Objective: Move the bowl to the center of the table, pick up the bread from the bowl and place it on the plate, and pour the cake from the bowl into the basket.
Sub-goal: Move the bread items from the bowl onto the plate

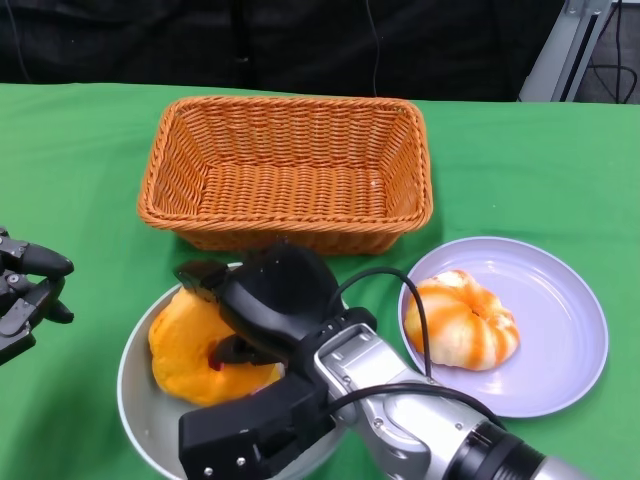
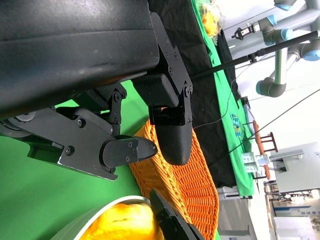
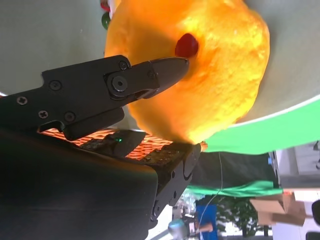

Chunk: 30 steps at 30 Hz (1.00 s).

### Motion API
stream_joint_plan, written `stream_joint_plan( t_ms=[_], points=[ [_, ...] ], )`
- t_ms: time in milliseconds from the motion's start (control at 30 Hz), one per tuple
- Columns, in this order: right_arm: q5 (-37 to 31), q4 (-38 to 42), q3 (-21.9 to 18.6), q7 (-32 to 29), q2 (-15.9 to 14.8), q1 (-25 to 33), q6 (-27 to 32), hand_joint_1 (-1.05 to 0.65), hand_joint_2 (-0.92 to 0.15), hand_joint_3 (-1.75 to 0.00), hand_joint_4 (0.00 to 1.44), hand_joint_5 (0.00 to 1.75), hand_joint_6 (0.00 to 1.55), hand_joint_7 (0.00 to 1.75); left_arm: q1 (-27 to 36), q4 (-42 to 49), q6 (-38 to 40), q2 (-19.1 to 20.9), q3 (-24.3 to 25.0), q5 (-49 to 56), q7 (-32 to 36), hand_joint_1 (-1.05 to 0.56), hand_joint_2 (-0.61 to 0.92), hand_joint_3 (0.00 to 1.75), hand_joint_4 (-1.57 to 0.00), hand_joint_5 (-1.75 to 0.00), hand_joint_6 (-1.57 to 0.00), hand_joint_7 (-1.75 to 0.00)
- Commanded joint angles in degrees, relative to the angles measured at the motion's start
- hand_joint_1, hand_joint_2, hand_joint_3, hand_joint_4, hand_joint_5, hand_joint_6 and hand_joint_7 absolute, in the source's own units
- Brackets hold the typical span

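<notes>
- Head view: your right hand (image 1: 262, 305) reaches over the grey bowl (image 1: 140, 395) near the table's front edge, its fingers down on the rim and against the yellow-orange cake (image 1: 195, 350) inside. It is open and not yet gripping the bowl's far rim, so confirm the grip before you lift. The bread (image 1: 461, 320), a glossy orange-and-white striped bun, already sits on the pale lavender plate (image 1: 560, 310). The woven basket (image 1: 288, 170) stands just behind the bowl, so the pour is what remains. Lift only enough to clear the near wall, then tip the bowl slowly away from you, so the cake slides into the middle and does not catch on the wicker edge. Your left hand (image 1: 25, 290) rests at the left over the green cloth (image 1: 80, 160), fingers closed and holding nothing.
- Right wrist view: one black fingertip (image 3: 167, 70) lies against the cake (image 3: 200, 75), which looks soft and spongy, with a matte, slightly crumbly skin and a red spot on top. Another finger stands well apart from it, so the hand is open and grips neither the bowl (image 3: 295, 55) nor the cake. The bowl's inside is smooth, so expect the cake to slide all at once as you tilt.
- Left wrist view: the left hand (image 2: 150, 145) hangs with fingers closed and nothing between them. Beyond it you see the basket (image 2: 195, 190), stiff and ribbed in orange wicker, and a sliver of the bowl (image 2: 95, 215) with the cake (image 2: 125, 225).
</notes>
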Motion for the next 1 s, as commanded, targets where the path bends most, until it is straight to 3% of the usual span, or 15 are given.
stream_joint_plan(
  t_ms=[33, 567, 633, 700, 800, 1000],
  points=[
    [0.1, 1.6, 0.6, 0.7, 0.9, -1.2, 0.6, -0.76, -0.92, -0.08, 0.46, 0.02, 0.37, 0.01, 0.1, 0.6, -0.9, 1.0, 0.4, 0.4, 0.4, -0.11, 0.83, 0.51, -0.82, -1.25, -0.9, -0.89],
    [-1.0, 11.6, 3.2, -6.5, 3.0, -4.4, 1.2, -0.74, -0.92, -0.07, 0.52, 0.04, 0.38, 0.01, -0.1, 0.5, -0.7, 0.6, 0.4, 0.5, 0.3, -0.11, 0.8, 0.53, -0.84, -1.26, -0.92, -0.85],
    [-0.9, 12.2, 3.5, -7.3, 2.8, -4.7, 0.8, -0.66, -0.91, -0.04, 0.64, 0.1, 0.44, 0.03, -0.1, 0.4, -0.6, 0.5, 0.4, 0.3, 0.2, -0.1, 0.79, 0.53, -0.84, -1.26, -0.92, -0.85],
    [-0.6, 12.6, 3.6, -8.1, 2.8, -4.8, 0.3, -0.63, -0.91, -0.03, 0.67, 0.12, 0.46, 0.03, -0.1, 0.4, -0.6, 0.6, 0.4, 0.3, 0.2, -0.1, 0.79, 0.54, -0.84, -1.26, -0.92, -0.85],
    [0.5, 12.5, 3.1, -10.0, 2.4, -4.5, -2.0, -0.44, -0.89, -0.01, 0.8, 0.19, 0.66, 0.1, -0.1, 0.3, -0.5, 0.6, 0.4, 0.4, 0.3, -0.09, 0.8, 0.55, -0.83, -1.26, -0.92, -0.85],
    [2.7, 12.4, 2.0, -12.6, 1.4, -4.5, -6.6, -0.34, -0.89, 0.0, 0.94, 0.27, 0.83, 0.13, -0.2, 0.7, -1.1, 0.7, 0.5, 0.8, 0.6, -0.09, 0.78, 0.57, -0.84, -1.27, -0.92, -0.84]
  ],
)
